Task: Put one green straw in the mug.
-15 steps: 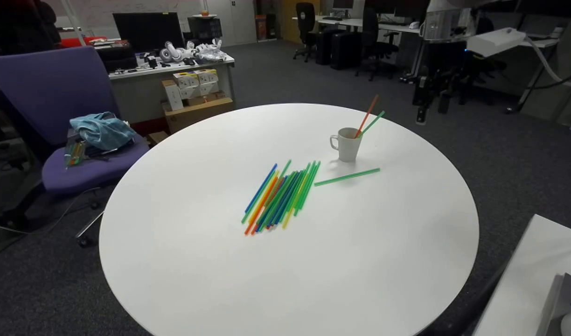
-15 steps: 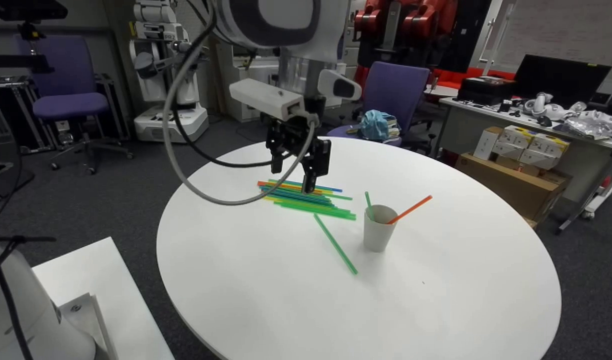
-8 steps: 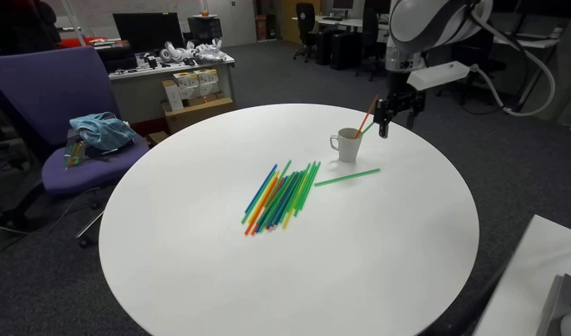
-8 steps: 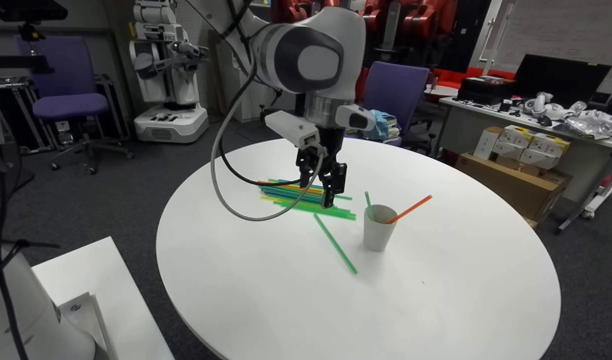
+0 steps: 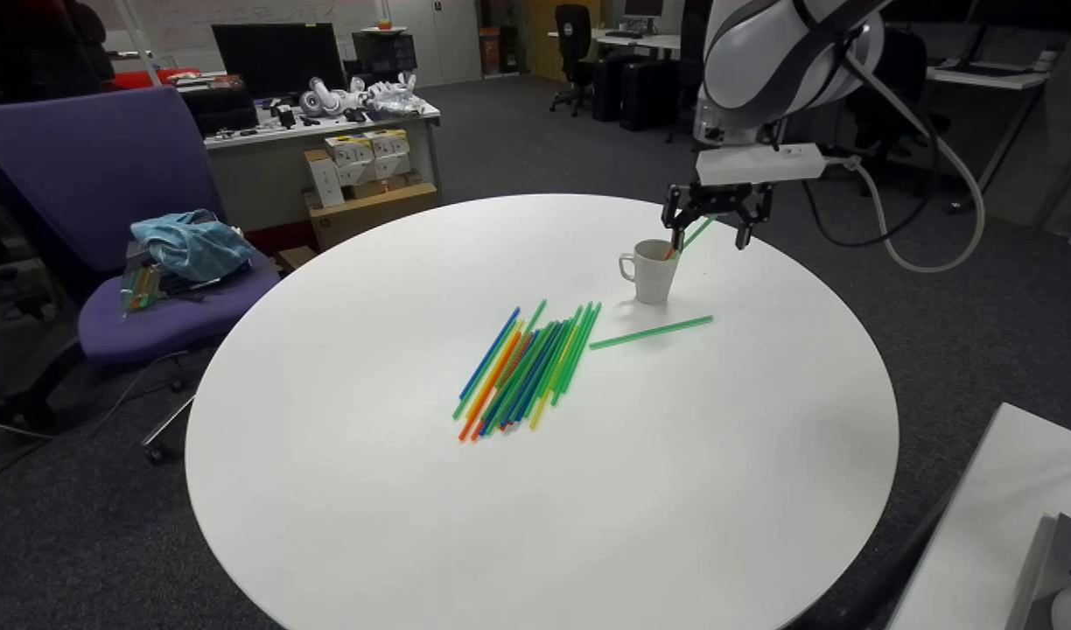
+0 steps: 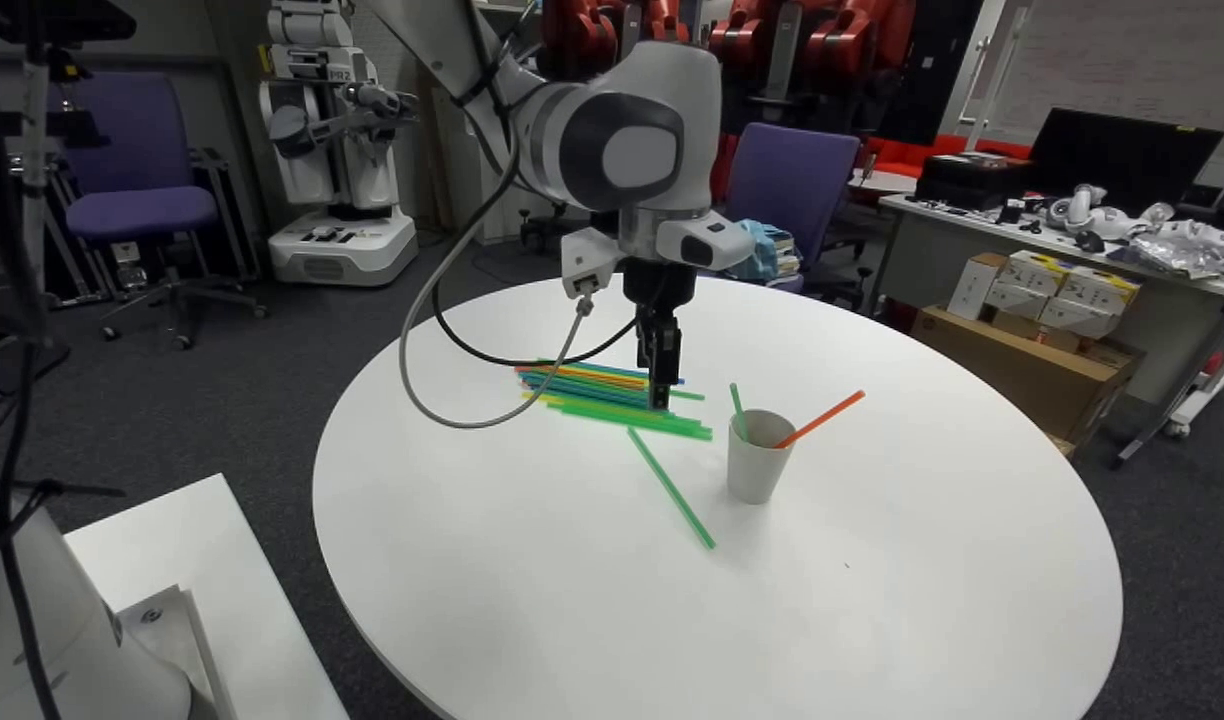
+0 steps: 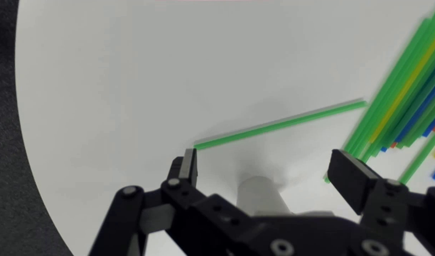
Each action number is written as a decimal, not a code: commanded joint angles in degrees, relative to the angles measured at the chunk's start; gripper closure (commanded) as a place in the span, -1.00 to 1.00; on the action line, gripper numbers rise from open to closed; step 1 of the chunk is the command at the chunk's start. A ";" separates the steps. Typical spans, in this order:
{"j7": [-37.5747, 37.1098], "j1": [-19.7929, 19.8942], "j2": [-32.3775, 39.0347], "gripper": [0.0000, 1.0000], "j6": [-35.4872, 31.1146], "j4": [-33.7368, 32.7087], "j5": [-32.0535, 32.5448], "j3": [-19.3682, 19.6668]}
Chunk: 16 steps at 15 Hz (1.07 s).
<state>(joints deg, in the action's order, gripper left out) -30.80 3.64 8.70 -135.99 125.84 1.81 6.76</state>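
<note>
Presently, in an exterior view, the end effector (image 5: 710, 240) hangs in the air over the bench (image 5: 535, 534), close to the mug (image 5: 654, 278), and its two fingers stand well apart. The mug is white and stands upright on the bench. The green straw (image 5: 651, 332) lies flat near the mug, and one of its ends comes just beside a pile of straws (image 5: 531, 372) in green, blue, yellow and orange.

Also in an exterior view, another green straw (image 6: 738, 411) and an orange straw (image 6: 822, 418) stand tilted in the mug, their upper ends well apart. Here the end effector is seen from its narrow side, so from this angle alone I cannot tell its opening. Behind the bench, a purple chair (image 6: 790, 175) is visible.

In the wrist view, the fingers are widely separated. The green straw lies on the bench beyond them; one end appears at the tip of one finger, but how high this finger is above it, I cannot judge. Between the fingers a part of the mug shows, and the rest is covered by the end effector.
</note>
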 commanded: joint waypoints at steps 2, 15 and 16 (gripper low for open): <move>-5.94 -0.30 0.12 -1.00 -0.53 -0.12 -0.11 0.39; -30.95 -2.68 3.56 -1.00 -9.75 -0.22 6.48 3.08; -35.77 -3.47 4.42 -1.00 -10.81 -0.47 8.79 3.86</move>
<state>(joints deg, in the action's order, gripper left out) -55.47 2.55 11.31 -143.28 125.95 5.83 8.30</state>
